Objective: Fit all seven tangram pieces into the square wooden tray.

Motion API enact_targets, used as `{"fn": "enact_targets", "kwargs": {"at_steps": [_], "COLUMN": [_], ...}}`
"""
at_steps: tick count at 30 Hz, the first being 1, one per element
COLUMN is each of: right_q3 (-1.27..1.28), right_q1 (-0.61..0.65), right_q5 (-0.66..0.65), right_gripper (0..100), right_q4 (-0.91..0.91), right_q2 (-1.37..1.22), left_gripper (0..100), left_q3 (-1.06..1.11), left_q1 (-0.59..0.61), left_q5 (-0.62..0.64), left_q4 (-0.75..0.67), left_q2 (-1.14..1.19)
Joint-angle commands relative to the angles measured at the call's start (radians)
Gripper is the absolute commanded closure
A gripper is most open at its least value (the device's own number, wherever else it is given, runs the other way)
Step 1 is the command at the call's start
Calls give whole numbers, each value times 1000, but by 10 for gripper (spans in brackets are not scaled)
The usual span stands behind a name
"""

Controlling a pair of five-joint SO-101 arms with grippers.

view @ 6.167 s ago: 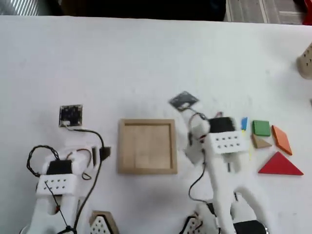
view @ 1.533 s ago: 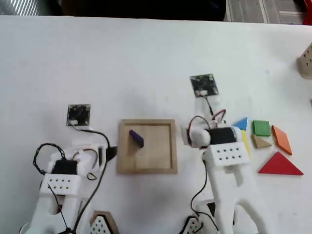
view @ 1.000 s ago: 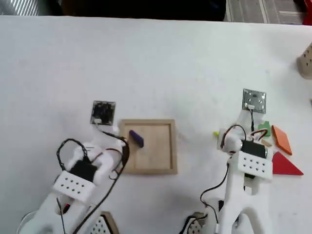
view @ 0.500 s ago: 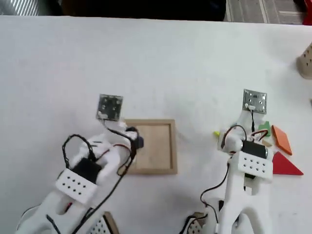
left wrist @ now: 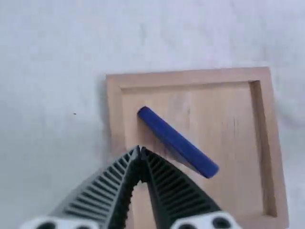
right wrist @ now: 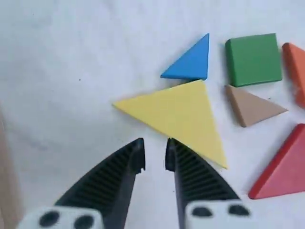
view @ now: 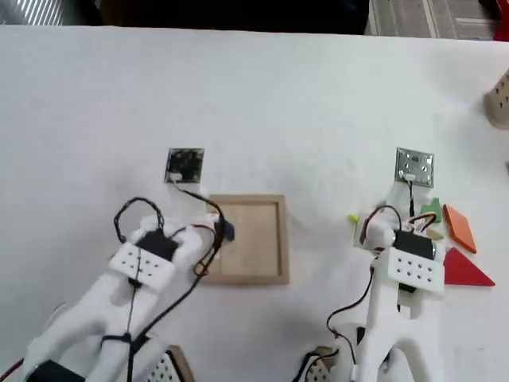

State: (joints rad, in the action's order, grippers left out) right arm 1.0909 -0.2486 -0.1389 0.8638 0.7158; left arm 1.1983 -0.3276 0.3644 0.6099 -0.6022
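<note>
One piece is in so far. The dark blue piece (left wrist: 178, 142) sits inside the square wooden tray (left wrist: 190, 75), in the half nearer the left arm. It shows as a narrow bar running diagonally across the floor, so we judge that it stands on edge or leans rather than lying flat. The left fingers (left wrist: 119, 186) hover just inside the tray's left rim, beside the upper left end of that piece. They are clenched tip to tip with nothing between them.

Across the bench (view: 238, 95), the right fingers (right wrist: 114, 181) hang just short of the yellow triangle (right wrist: 183, 117). They are parted by a narrow gap and hold nothing. Around the yellow one lie the blue triangle (right wrist: 193, 62), green square (right wrist: 252, 58), tan triangle (right wrist: 250, 107), red triangle (right wrist: 281, 167) and orange piece (right wrist: 295, 67), all loose on the bench and well apart from the tray.

We read this as the start of the job, with two moves in hand. The left side needs to nudge or tip the dark blue piece flat and push it towards a corner. The right side needs to spread wider, straddle an edge of the yellow triangle and come down on it. The triangle is thin and flat, so a shallow grip could slip off.
</note>
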Motion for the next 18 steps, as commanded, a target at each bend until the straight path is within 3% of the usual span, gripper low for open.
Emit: {"fn": "enact_targets", "kwargs": {"at_steps": [1,8,18], "right_q3": [-6,-6,-6], "right_q1": [-10,-10,-12], "right_q5": [-15,-15,-15], "right_gripper": [918,918,918], "right_q4": [-16,-18,-15], "right_q2": [25,25,27], "left_gripper": [977,977,977], "left_q3": [-58,-61,-241], "left_q1": [-15,-143,-151], "left_q5": [3,3,8], "left_q4": [-8,-101,-130], "left_q2": [42,59,266]}}
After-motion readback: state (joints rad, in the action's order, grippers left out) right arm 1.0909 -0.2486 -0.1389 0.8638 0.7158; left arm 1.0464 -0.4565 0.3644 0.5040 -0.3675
